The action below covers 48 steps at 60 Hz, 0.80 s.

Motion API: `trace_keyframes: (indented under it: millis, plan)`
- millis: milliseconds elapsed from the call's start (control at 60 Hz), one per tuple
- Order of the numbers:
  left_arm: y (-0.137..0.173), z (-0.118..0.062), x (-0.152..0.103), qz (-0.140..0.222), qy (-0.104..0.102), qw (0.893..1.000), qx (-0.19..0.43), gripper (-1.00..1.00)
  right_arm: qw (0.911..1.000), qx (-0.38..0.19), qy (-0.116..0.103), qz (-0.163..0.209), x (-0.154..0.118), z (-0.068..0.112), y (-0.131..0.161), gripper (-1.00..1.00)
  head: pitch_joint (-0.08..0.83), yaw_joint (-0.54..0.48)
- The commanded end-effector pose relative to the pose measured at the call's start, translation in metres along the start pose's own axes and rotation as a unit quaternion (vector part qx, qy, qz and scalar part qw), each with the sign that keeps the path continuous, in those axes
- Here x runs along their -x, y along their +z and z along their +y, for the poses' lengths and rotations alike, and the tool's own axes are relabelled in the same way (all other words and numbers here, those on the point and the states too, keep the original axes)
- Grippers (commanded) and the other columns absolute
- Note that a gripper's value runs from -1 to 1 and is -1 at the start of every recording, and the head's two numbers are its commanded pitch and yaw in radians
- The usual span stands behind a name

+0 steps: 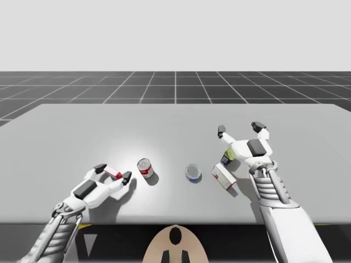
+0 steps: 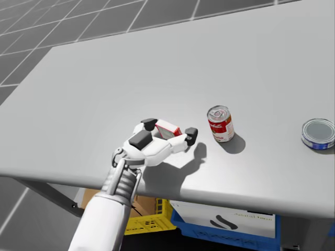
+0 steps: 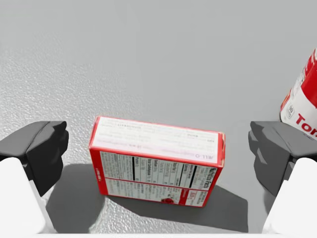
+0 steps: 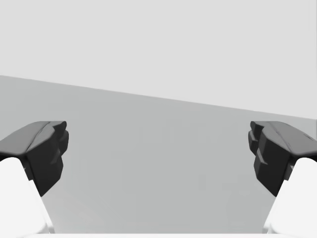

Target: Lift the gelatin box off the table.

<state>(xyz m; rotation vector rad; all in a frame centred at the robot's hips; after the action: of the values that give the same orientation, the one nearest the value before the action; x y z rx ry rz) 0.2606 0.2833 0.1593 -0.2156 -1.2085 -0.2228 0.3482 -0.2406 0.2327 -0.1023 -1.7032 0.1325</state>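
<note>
The gelatin box is a small red and white box standing on its narrow edge on the grey table. My left gripper is open and straddles it, with a gap between the box and each finger. The same box shows on the table's left near the front edge, inside my left gripper. From my head, the box sits between the dark fingertips of my left gripper. My right gripper is open at the right, with nothing between its fingers, and looks over bare table.
A red soup can stands upright just right of the left gripper, also the red can beside the right-hand finger. A flat blue tin, a larger red and white box and a small yellow-green item lie near the right arm.
</note>
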Motion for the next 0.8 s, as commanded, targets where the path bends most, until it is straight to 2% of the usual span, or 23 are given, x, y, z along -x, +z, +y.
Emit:
trace_keyframes:
  millis: [17, 33, 50, 67, 83, 117, 217, 333, 450, 633, 800]
  plan:
    - [-0.0044, 0.0005, 0.0064, 0.017, -0.003, 1.0, -0.011, -0.8, 1.0, 0.0, -0.001, -0.002, -0.0008, -0.0004, -0.0002, -1.0, 0.72, 0.42]
    - [-0.0038, 0.0004, 0.0069, 0.018, -0.006, 1.0, -0.013, -0.65, 1.0, 0.0, -0.001, -0.002, -0.0009, -0.0004, -0.0002, -1.0, 0.719, 0.42]
    - [-0.0039, 0.0, 0.0078, 0.019, -0.007, 1.0, -0.014, -0.04, 1.0, 0.001, -0.001, -0.002, -0.0009, -0.0005, -0.0001, -1.0, 0.719, 0.42]
    - [-0.0034, -0.0004, 0.0091, 0.019, -0.012, 1.0, -0.017, 0.78, 1.0, 0.001, -0.001, -0.002, -0.0009, -0.0005, -0.0001, -1.0, 0.719, 0.42]
    - [-0.0029, -0.0011, 0.0105, 0.02, -0.018, 0.999, -0.018, 0.92, 1.0, 0.001, -0.001, -0.002, -0.0009, -0.0005, -0.0001, -1.0, 0.718, 0.42]
    - [-0.0024, -0.0013, 0.0112, 0.02, -0.022, 0.999, -0.02, 1.0, 1.0, 0.001, -0.001, -0.002, -0.001, -0.0006, 0.0001, -1.0, 0.717, 0.42]
    - [-0.0003, -0.0025, 0.0133, 0.017, -0.031, 0.999, -0.026, 1.0, 1.0, 0.002, 0.0, -0.003, -0.0011, -0.0004, 0.0003, -1.0, 0.7, 0.42]
    - [-0.0008, -0.0027, 0.0136, 0.015, -0.036, 0.999, -0.028, 1.0, 1.0, 0.004, 0.007, -0.003, -0.0001, 0.0002, -0.0002, -1.0, 0.631, 0.44]
    - [-0.001, -0.0024, 0.0143, 0.014, -0.043, 0.998, -0.034, 1.0, 0.9999, 0.01, 0.009, -0.004, -0.0001, -0.0003, 0.0001, -1.0, 0.499, 0.46]
    - [-0.0009, -0.0035, 0.0144, 0.013, -0.051, 0.998, -0.035, 1.0, 0.9997, 0.025, 0.004, -0.005, -0.0021, -0.0027, 0.0009, -1.0, 0.37, 0.47]
    - [0.0011, -0.0048, 0.0089, 0.009, -0.059, 0.998, -0.038, 1.0, 0.9996, 0.027, 0.009, -0.002, -0.0014, -0.0033, 0.0001, -1.0, 0.342, 0.47]
